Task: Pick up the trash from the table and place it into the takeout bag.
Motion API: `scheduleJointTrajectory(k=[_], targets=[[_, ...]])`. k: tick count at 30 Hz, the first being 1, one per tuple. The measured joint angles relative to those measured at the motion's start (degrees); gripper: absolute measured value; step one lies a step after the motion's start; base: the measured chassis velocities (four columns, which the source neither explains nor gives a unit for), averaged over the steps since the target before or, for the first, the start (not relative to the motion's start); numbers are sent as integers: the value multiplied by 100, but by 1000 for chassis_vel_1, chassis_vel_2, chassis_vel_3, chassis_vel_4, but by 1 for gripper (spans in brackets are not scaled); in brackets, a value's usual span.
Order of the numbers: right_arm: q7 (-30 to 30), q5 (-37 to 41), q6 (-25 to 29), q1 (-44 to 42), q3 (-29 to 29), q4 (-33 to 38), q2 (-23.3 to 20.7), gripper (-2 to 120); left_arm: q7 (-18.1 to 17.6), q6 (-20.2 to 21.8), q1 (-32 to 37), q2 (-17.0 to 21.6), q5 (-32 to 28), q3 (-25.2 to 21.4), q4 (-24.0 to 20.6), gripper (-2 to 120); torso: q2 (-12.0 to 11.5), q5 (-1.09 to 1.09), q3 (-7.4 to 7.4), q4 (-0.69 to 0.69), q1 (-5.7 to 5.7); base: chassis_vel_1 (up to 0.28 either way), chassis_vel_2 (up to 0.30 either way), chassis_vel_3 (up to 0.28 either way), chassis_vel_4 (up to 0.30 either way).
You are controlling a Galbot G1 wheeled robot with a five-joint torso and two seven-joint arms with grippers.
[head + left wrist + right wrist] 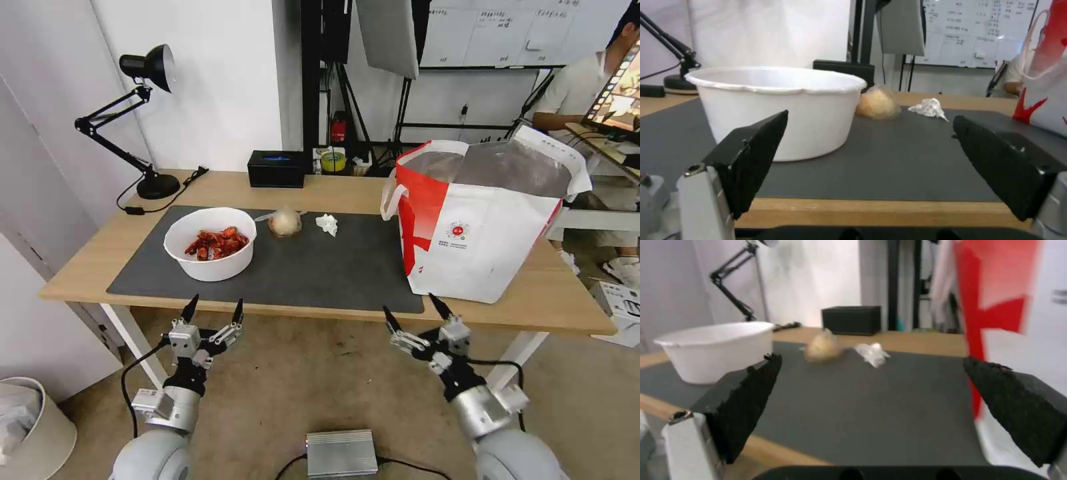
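On the table's dark mat point(313, 267) stands a white round bowl point(210, 243) holding red crayfish shells. A beige wrapped lump point(285, 222) and a crumpled white tissue point(327, 224) lie behind it, toward the middle. The takeout bag point(480, 220), white with a red side and foil lining, stands open at the table's right end. My left gripper point(213, 309) hangs open just short of the front edge, below the bowl point(778, 106). My right gripper point(413, 313) is open too, in front of the bag's left corner point(1018, 306). Both wrist views look across the mat at the lump point(878, 103) point(821, 348) and tissue point(929, 108) point(872, 353).
A black desk lamp point(143, 120) stands at the back left and a black box point(277, 168) at the back middle. A white bin point(30, 427) sits on the floor to the left, and a grey metal unit point(341, 452) lies on the floor between my arms.
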Motion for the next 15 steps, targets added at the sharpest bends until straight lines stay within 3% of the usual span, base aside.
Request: scheduleJointTrajectory(k=[7, 15], targets=[[192, 805, -908, 1327, -528, -111, -281, 100, 27, 17, 37, -66, 12, 12, -8, 100, 0, -1, 0, 1, 1, 0, 0, 0, 0], [713, 1354, -1555, 3190, -1569, -1052, -228, 100, 66, 18, 106, -97, 26, -51, 22, 100, 0, -1, 1, 1, 1, 0, 0, 0, 0]])
